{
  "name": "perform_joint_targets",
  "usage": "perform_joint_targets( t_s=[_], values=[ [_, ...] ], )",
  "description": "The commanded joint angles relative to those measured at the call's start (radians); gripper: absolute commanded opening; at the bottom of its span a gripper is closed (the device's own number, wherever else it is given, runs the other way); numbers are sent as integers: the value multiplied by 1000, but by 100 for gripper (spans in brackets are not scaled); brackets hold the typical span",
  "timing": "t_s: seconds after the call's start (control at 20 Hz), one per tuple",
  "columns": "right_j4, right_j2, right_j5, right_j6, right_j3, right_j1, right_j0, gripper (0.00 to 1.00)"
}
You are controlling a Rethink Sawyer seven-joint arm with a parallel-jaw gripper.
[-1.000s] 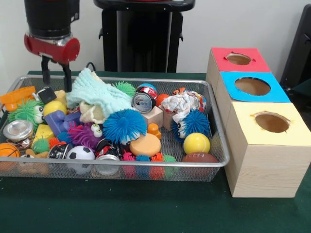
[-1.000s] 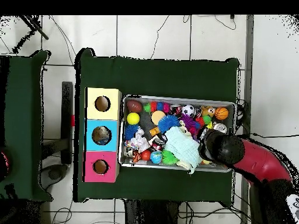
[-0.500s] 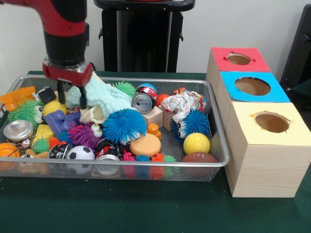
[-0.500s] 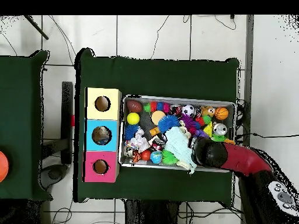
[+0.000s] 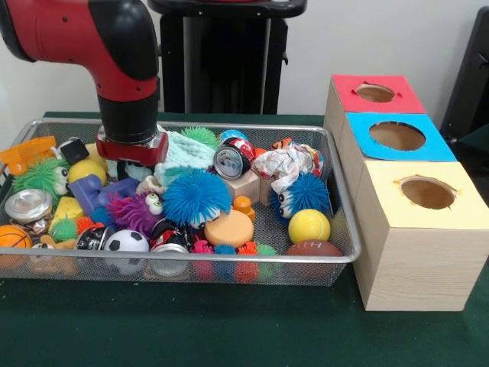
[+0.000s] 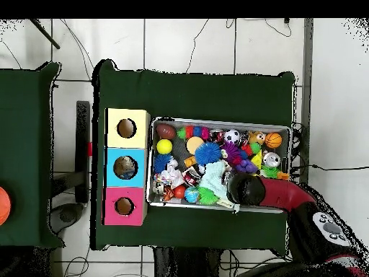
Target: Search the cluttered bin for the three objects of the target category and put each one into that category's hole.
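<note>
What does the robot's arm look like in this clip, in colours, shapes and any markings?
The arm is thick and rounded, with a glossy red shell on its upper links and elbow. Below that comes a black cylindrical wrist section, ending in a red collar with a pale metallic band. In the overhead view a grey-white patch with dark dots sits on the link nearer the base. No cables show on the arm.

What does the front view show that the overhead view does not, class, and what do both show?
Only the front view shows the wooden side walls of the boxes. Only the overhead view shows something lying inside the blue box's hole and the tiled floor around the table. Both show the mesh bin, the yellow ball and the arm reaching down onto the mint cloth.
</note>
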Motion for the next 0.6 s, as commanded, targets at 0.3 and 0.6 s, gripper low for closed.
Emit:
perform_joint_targets(
  t_s=[0.3,0.6],
  values=[
    [49,86,-56,125,11,68,147,100],
    [183,85,-29,241,60,-43,235,100]
  ],
)
